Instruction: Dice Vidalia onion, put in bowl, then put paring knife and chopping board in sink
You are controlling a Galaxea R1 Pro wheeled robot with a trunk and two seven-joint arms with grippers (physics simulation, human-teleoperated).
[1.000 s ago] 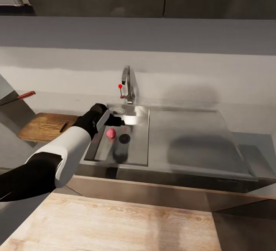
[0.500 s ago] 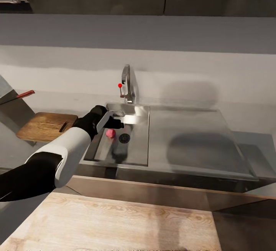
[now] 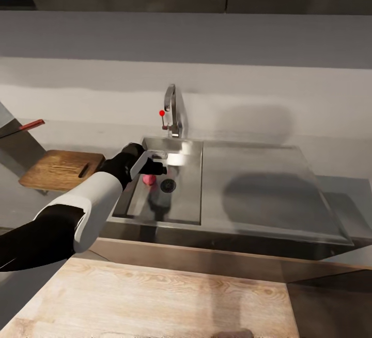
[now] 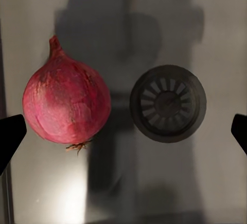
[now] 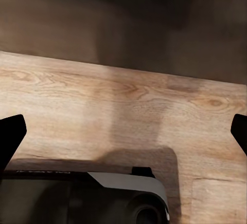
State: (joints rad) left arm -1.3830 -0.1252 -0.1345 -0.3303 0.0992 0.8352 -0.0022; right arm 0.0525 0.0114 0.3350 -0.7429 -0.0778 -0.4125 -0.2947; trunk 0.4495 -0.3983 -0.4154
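1. The left end effector hangs over the basin of the sink, near its back-left corner, with the black-and-white arm reaching in from the near left.
2. In the left wrist view its two dark fingertips sit at opposite edges of the picture, spread wide, with nothing held between them.
3. The Vidalia onion lies on the steel basin floor between those fingertips, close to one of them and well clear of the other; its pointed tip faces away from the camera and its root tuft faces toward it.
4. The round drain is just beside the onion, a narrow strip of bare steel separating them.
5. In the head view the onion is partly covered by the end effector; the drain shows just to its right.
6. The basin's right and near walls stand well apart from the onion, while the left wall is near the arm's wrist.
7. The tap rises behind the basin; the flat drainboard spreads to the right.
8. The chopping board lies on the table left of the sink, its handle slot toward the basin.
9. The right end effector is spread open above a pale wood surface.
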